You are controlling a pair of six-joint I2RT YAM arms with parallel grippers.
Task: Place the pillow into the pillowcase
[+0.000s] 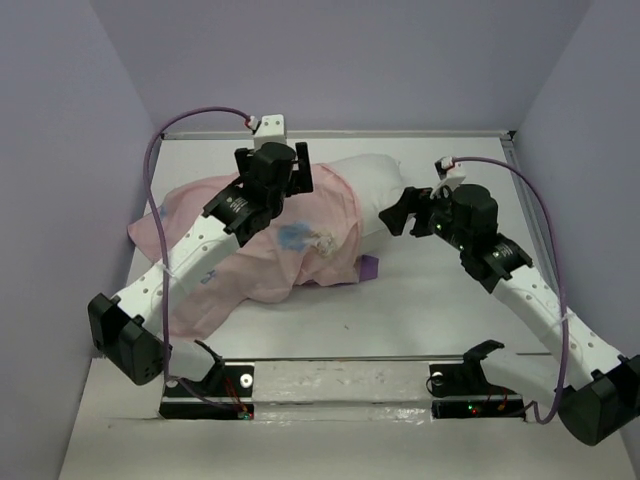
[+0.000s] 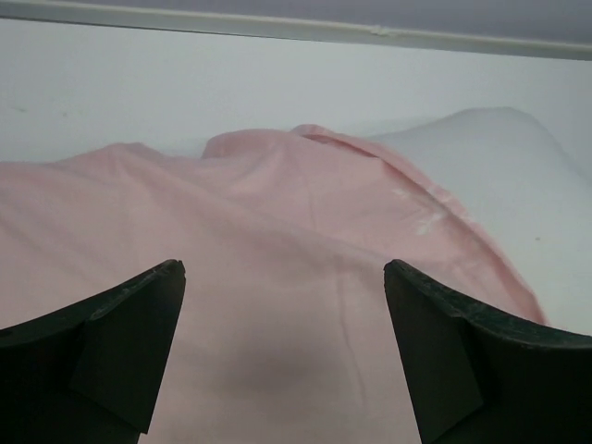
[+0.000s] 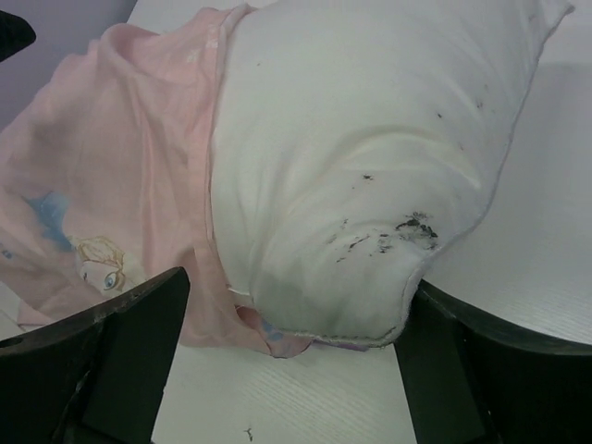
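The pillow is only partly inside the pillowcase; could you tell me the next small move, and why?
Probably close the right gripper on the pillow at its bare corner and nudge it deeper: that end sticks out of the pillowcase, and the open jaws flank it.

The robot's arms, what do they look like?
The left arm and right arm are white tubes with chunky black joints. A purple cable loops along each. The left gripper and right gripper are black, with two broad wedge-shaped fingers.
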